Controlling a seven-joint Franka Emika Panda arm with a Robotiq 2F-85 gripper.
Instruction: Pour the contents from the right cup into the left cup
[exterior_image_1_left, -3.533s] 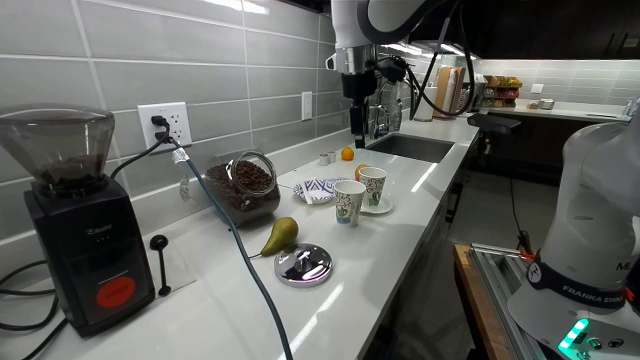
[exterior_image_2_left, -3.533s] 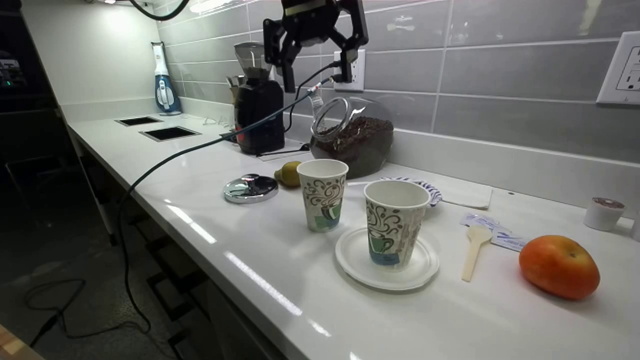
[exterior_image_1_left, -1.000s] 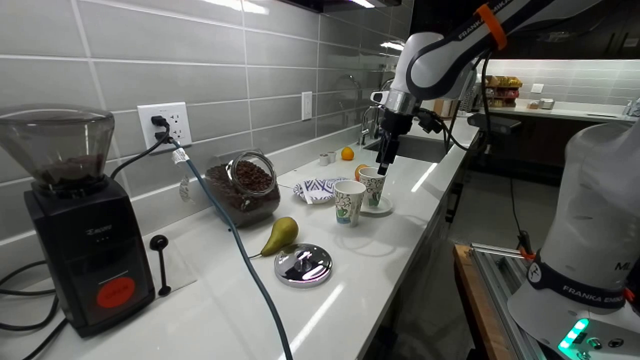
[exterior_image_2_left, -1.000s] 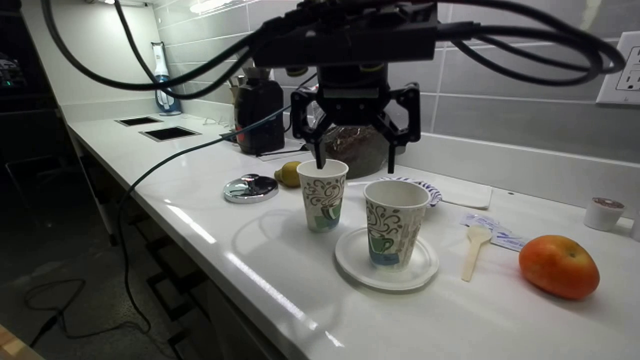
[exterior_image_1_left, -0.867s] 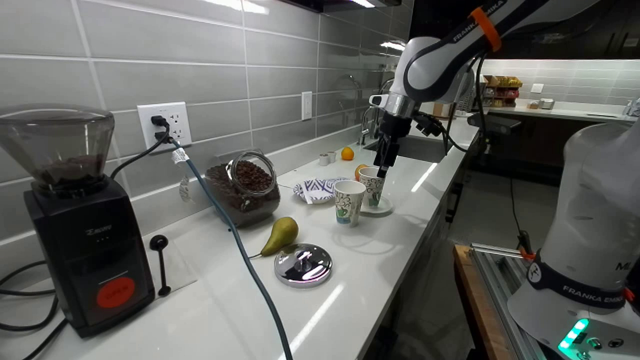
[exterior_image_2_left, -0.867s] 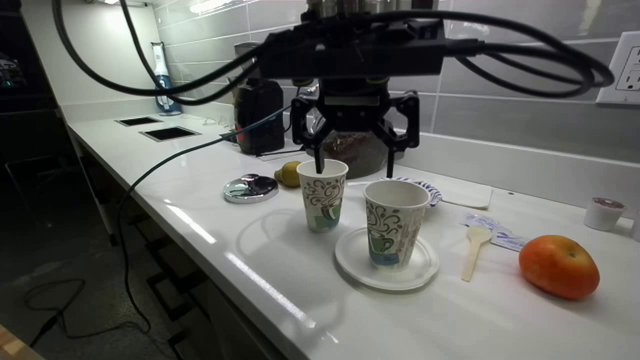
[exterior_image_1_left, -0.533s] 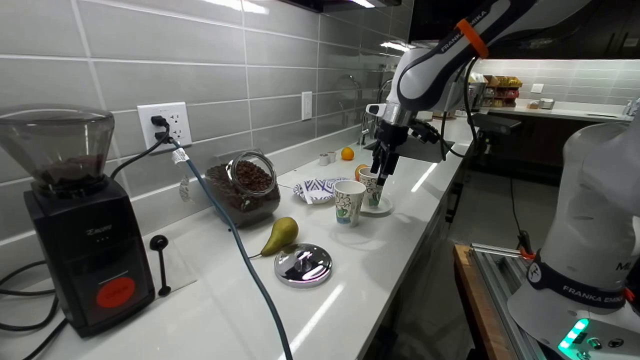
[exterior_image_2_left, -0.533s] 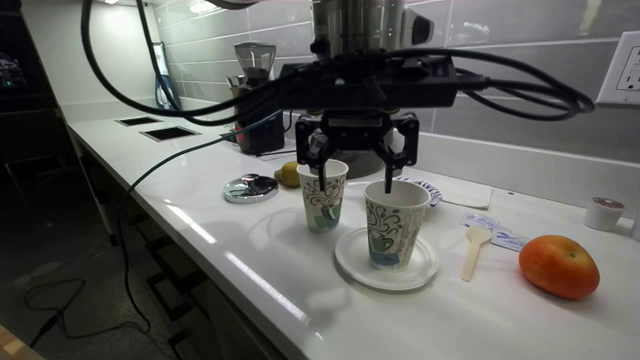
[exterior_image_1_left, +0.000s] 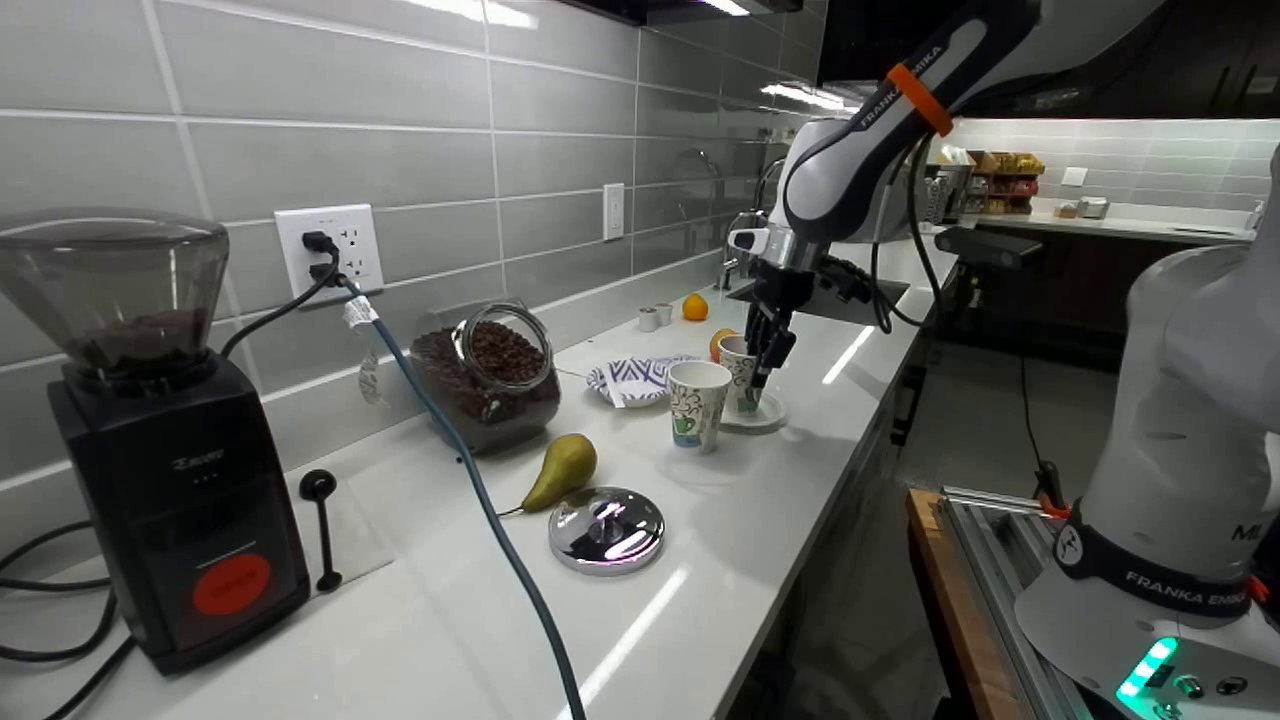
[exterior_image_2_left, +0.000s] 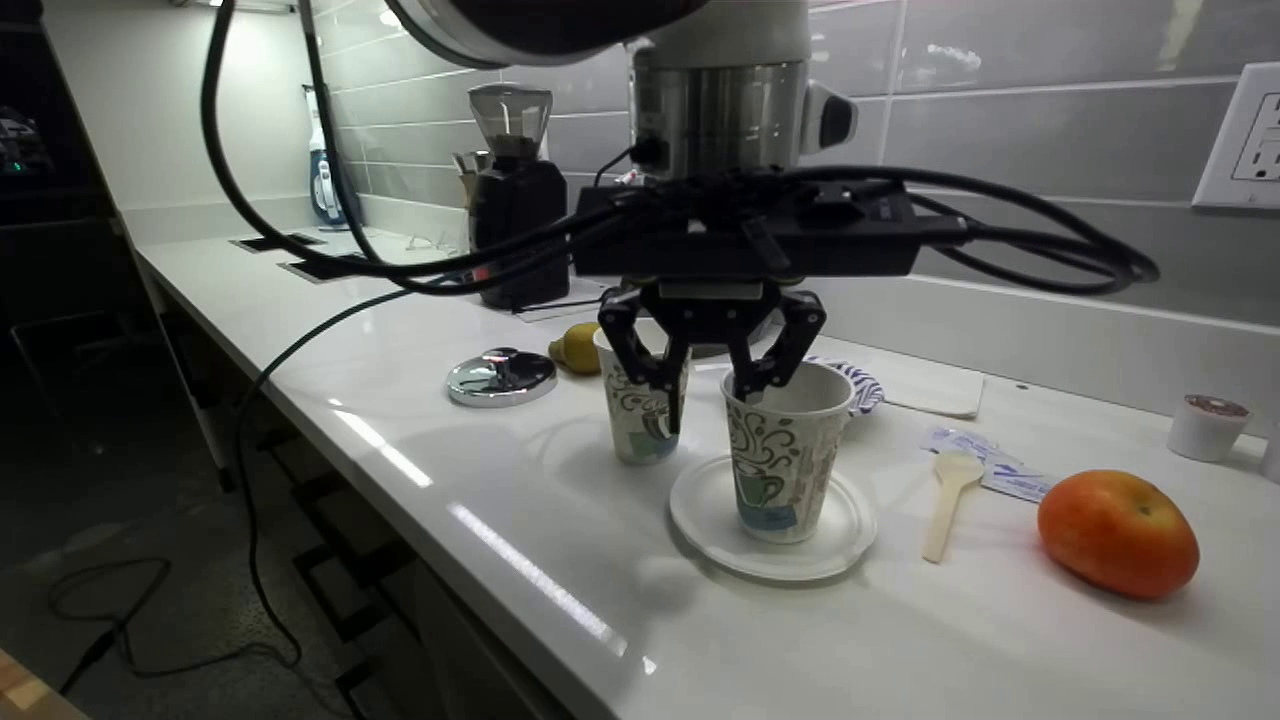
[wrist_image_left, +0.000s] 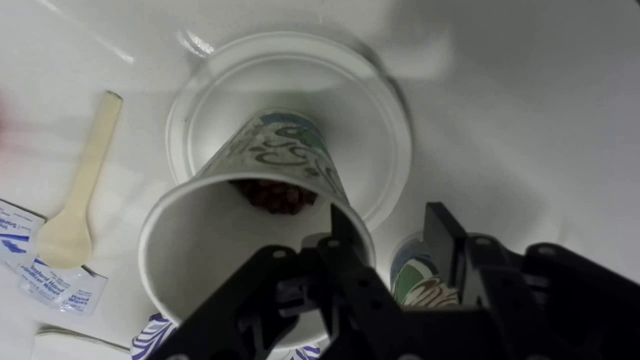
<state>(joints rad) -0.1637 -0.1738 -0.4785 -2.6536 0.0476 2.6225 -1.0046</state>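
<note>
White desk (exterior_image_2_left: 750, 650): cut off below.
Gripper (wrist_image_left: 392, 222): lower than half a second ago, fingers (wrist_image_left: 441, 235) closer but apart, one inside right cup (exterior_image_2_left: 785, 470), one outside; holding nothing.
Right cup: standing on plate (exterior_image_2_left: 700, 527), rim partly covered.
Left cup (wrist_image_left: 412, 280): mostly hidden in wrist view.
Contents (wrist_image_left: 275, 196): dark red, partly seen.

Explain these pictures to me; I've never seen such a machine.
The machine is a white, jointed robot arm ending in a black, two-fingered pincer. Two pictures view it from outside; the close one looks down from the arm's end. On the glossy white counter, a patterned white paper cup stands on a round white plate, with small dark-red pieces inside the cup. Nearby are a second patterned paper cup, a cream-coloured spoon, a greenish pear and a shiny round metal lid. Nothing looks held: the pincer is open, one finger inside the first cup, one outside.
</note>
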